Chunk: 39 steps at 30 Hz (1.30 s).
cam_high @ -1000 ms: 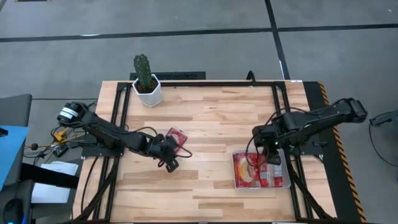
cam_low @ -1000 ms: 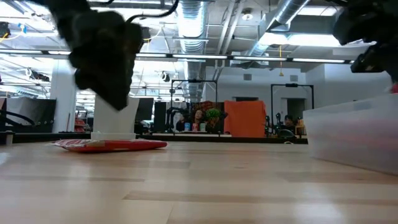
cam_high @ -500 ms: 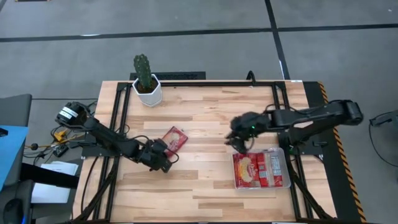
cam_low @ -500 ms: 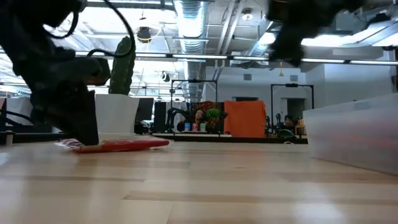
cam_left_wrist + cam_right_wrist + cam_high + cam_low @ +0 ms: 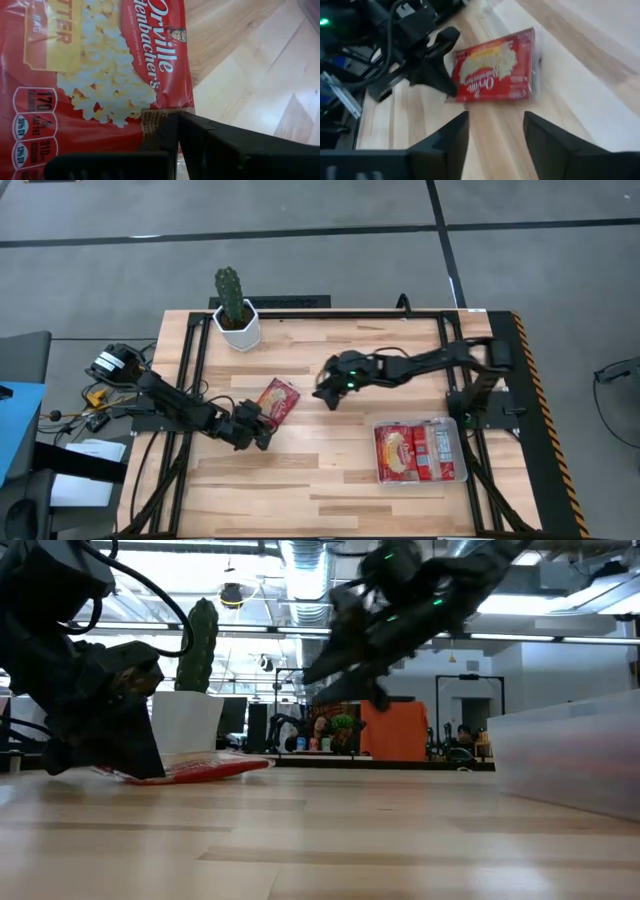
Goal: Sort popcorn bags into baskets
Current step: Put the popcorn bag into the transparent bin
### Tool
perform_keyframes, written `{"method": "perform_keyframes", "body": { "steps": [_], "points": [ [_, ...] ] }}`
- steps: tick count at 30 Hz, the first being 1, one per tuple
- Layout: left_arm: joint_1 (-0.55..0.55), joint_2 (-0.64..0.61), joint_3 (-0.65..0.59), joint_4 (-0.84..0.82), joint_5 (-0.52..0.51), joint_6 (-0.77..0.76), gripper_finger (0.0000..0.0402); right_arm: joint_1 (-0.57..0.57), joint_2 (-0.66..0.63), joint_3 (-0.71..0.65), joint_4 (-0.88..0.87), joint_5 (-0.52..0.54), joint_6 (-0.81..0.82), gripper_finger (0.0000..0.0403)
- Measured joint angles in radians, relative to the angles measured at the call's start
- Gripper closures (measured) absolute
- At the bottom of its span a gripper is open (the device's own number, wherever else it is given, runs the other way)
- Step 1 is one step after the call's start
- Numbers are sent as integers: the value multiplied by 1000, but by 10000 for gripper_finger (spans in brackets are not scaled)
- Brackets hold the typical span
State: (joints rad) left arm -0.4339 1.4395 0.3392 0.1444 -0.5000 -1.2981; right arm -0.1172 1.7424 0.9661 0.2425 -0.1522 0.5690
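Note:
One red popcorn bag [image 5: 279, 399] lies on the wood left of the table's middle; it also shows in the left wrist view [image 5: 100, 75] and the right wrist view [image 5: 495, 67]. My left gripper [image 5: 258, 430] is shut, low at the bag's near-left corner. My right gripper [image 5: 326, 394] is open and empty, above the table just right of the bag, and its fingers [image 5: 455, 135] point toward the bag. The clear tray [image 5: 462, 450] at the right holds two or three red bags [image 5: 400, 452]. My left gripper's shut fingertips [image 5: 176, 120] sit against the bag near one corner [image 5: 187, 106], coming slanting down from the table's near-left side. I cannot tell whether any foil is caught between them. The bag lies on the table.
A white pot with a cactus [image 5: 237, 328] stands at the far left. Black rails [image 5: 195, 380] run along both sides of the wooden top. Bare wood lies between the bag and the tray. The tray's frosted wall [image 5: 560, 760] fills the right of the low view.
My right gripper has swung from above the tray toward the table's left edge and now hangs beside the loose bag. My left gripper has come down from above the bag to table height and moved a little toward the left edge.

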Motion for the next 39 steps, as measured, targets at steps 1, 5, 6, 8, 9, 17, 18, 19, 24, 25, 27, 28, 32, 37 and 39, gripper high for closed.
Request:
{"method": "perform_keyframes", "body": {
  "steps": [1, 5, 6, 8, 9, 17, 18, 19, 24, 25, 27, 28, 32, 37, 39],
  "points": [
    [0, 0, -1, 1, 3, 1, 401, -7, 35, 31, 1, -9, 2, 187],
    [0, 0, -2, 4, 12, 4, 401, -28, 157, 159, -18, 2, 18, 153],
    [0, 0, -3, 7, 14, 4, 401, -34, 187, 192, -23, 4, 18, 150],
    [0, 1, -3, 9, 15, 5, 401, -44, 245, 259, -37, 4, 11, 149],
    [1, 0, -3, 9, 16, 5, 401, -50, 271, 296, -55, 4, 9, 150],
    [1, 1, -3, 3, 23, 2, 401, -77, 463, 548, -219, -40, -19, 162],
    [1, 1, -3, 3, 23, 1, 401, -77, 484, 576, -243, -47, -28, 162],
    [1, 1, -3, 3, 23, 1, 401, -76, 501, 599, -254, -58, -39, 162],
    [1, 2, -4, 2, 23, 2, 401, -75, 563, 669, -296, -153, -49, 163],
    [1, 2, -4, 0, 22, 2, 401, -75, 571, 678, -295, -166, -47, 163],
    [1, 2, -4, -2, 21, 2, 401, -71, 579, 680, -295, -168, -47, 163],
    [1, 2, -4, -3, 20, 1, 401, -69, 583, 682, -291, -168, -47, 163],
    [2, 2, -4, -11, 12, 1, 401, -69, 584, 682, -346, -182, -65, 169],
    [2, 2, -4, -18, 7, 1, 401, -86, 567, 681, -415, -192, -122, 193],
    [3, 2, -4, -24, 2, 4, 401, -101, 551, 679, -420, -191, -120, 199]
  ]
}}
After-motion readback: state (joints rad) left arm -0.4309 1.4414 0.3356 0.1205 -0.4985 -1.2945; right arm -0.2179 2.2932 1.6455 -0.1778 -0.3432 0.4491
